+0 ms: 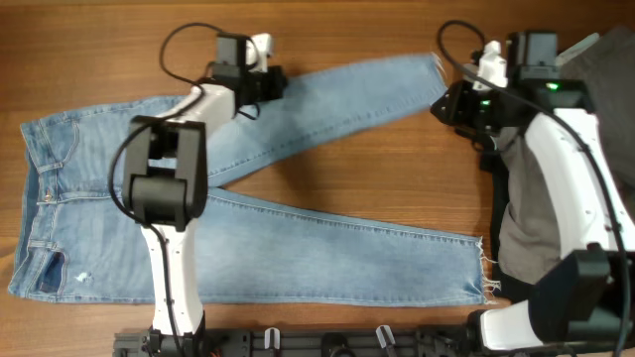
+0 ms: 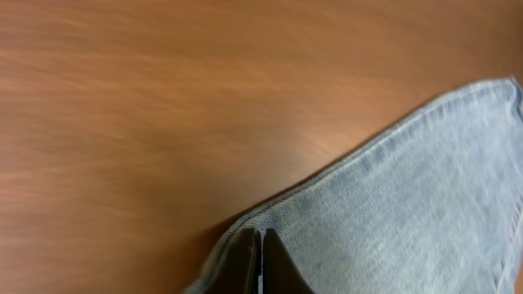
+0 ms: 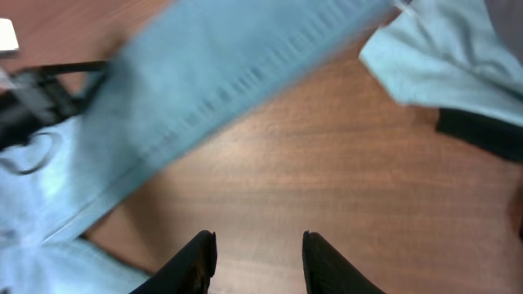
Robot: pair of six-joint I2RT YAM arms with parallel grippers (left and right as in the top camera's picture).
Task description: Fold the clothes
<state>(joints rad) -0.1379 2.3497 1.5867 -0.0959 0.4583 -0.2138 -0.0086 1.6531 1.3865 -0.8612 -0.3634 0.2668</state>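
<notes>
Light-blue denim jeans (image 1: 298, 238) lie flat, waist at the left, legs spread toward the right. The upper leg runs up to a frayed hem (image 1: 437, 67). My left gripper (image 1: 278, 84) is shut, its tips (image 2: 260, 235) resting on that leg's seamed far edge (image 2: 327, 175); whether cloth is pinched cannot be told. My right gripper (image 1: 442, 107) hovers beside the hem, open (image 3: 257, 237) over bare wood, nothing between its fingers. The jeans leg (image 3: 221, 73) crosses ahead of it, blurred. A grey garment (image 1: 521, 218) lies under my right arm.
Pale-blue cloth (image 3: 441, 57) lies to the upper right of the right gripper, a dark band (image 3: 478, 131) below it. The left arm and its cable (image 3: 33, 90) show at that view's left. Bare wooden table (image 1: 377, 169) lies between the two legs.
</notes>
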